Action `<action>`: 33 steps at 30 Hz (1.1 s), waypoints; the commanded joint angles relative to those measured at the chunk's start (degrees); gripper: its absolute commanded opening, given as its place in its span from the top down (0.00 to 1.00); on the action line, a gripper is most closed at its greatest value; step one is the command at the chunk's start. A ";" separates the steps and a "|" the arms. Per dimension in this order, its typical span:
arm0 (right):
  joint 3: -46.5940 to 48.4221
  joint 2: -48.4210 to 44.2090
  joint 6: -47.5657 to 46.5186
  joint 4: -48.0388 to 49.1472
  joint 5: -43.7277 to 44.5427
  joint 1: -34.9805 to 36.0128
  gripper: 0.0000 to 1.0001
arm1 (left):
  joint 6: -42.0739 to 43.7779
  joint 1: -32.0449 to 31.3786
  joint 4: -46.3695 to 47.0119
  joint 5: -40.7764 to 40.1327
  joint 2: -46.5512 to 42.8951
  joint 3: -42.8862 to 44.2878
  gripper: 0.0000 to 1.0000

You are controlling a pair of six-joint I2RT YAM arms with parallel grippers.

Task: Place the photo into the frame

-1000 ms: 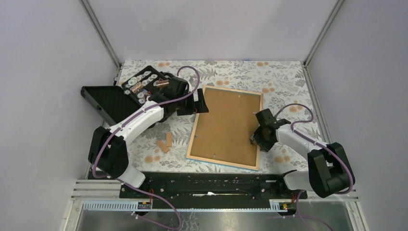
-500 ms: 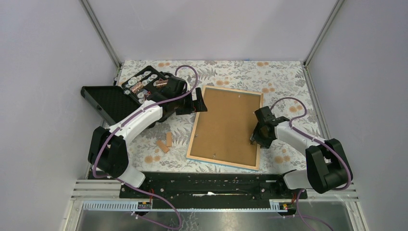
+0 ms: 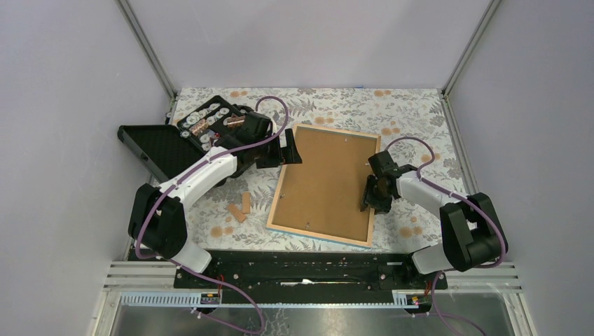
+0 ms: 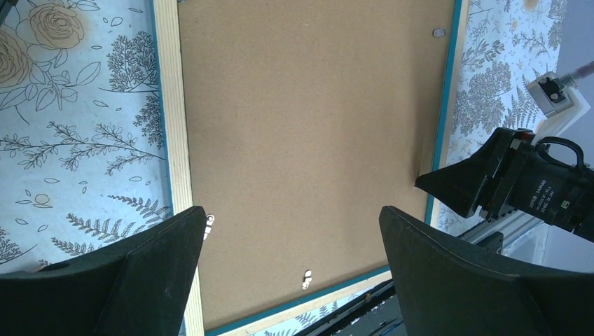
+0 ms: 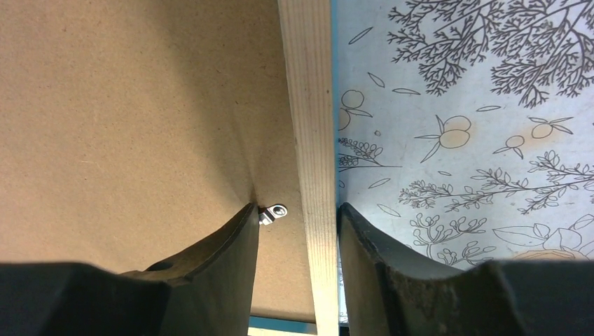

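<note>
Shows the frame (image 4: 168,105) face down on the desk (image 3: 336,105), wood rim and brown backing board (image 4: 301,126) up. Finds the left gripper (image 4: 292,217) spread wide above its far-left corner. Finds the right gripper (image 5: 298,210) half-spread astride the right rim, inner finger on the board beside a metal tab (image 5: 273,212).

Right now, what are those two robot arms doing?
The frame lies face down on the table, its brown backing board showing. The right gripper straddles the frame's wooden rim beside a small metal clip, not yet clamped. The left gripper hovers wide open near the opposite edge. No photo is in sight.
</note>
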 commanded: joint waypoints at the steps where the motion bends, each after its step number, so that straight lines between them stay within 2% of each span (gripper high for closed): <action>1: -1.16 4.65 -1.42 -4.80 -0.68 0.73 1.00 | 0.01 0.21 2.26 0.63 -0.72 -0.40 0.02; 6: -0.54 5.09 -0.17 -7.51 -1.62 0.71 1.00 | -0.23 0.23 2.46 1.21 -0.56 -0.44 0.02; 14: 2.85 2.25 2.56 -13.52 5.30 0.69 1.00 | -0.49 0.21 3.01 2.29 -0.64 -0.71 0.02; 24: 6.02 2.47 -2.30 -15.09 3.80 1.35 1.00 | -0.64 0.25 3.44 3.04 -1.27 -1.02 0.02; 31: 9.16 4.53 -2.02 -16.45 9.87 2.35 1.00 | -0.95 0.21 3.82 3.73 -1.53 -1.29 0.02; 33: 9.92 3.96 -2.76 -16.06 8.15 2.40 1.00 | -0.83 0.21 3.90 3.63 -1.71 -1.39 0.02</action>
